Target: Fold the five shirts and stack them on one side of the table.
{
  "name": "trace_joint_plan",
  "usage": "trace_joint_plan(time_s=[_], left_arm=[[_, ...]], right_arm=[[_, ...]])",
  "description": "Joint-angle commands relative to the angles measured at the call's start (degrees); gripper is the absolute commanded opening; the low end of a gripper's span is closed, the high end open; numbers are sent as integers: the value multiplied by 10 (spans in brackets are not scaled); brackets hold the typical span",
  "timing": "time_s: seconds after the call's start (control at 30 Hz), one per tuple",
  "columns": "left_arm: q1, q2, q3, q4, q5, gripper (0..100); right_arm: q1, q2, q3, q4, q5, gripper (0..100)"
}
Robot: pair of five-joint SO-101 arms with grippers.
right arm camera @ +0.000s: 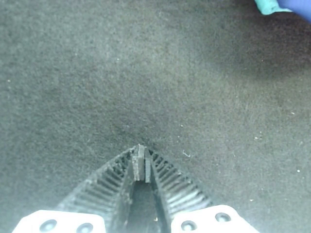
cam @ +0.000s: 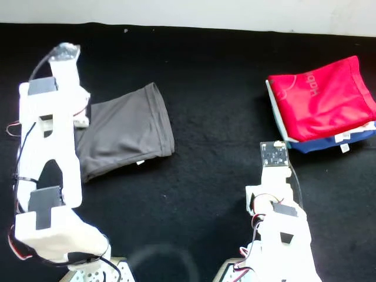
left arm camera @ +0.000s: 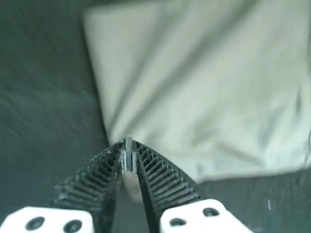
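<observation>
Left claw [left arm camera: 127, 155] closest, tips pressed together at grey shirt [cam: 126, 132] edge, can't tell if cloth's caught. Shirt looks part-folded, left side of bench [cam: 217, 88]. Right claw [right arm camera: 141, 162] closed, empty, over bare bench. Red-topped stack [cam: 323, 97] far right. Guessing next: finish fold, carry it over.

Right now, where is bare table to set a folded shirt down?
The wide middle strip of table between the gray shirt and the red-topped stack is bare. Crowded: the left side around the gray shirt, and the far right corner holding the stack.
</observation>
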Motion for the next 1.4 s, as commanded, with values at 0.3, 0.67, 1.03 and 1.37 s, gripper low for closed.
trace_joint_plan(time_s=[0.3, 0.67, 1.03, 1.37], left_arm=[[-21, 222, -79, -184, -4, 8], [-90, 240, -94, -182, -5, 8], [-50, 171, -181, -7, -2, 8], [-42, 36, -208, 196, -4, 8]], right_arm=[[-9, 5, 3, -10, 3, 7], [-10, 5, 3, -10, 3, 7], [-11, 0, -1, -7, 4, 9], [-84, -23, -266, 245, 4, 9]])
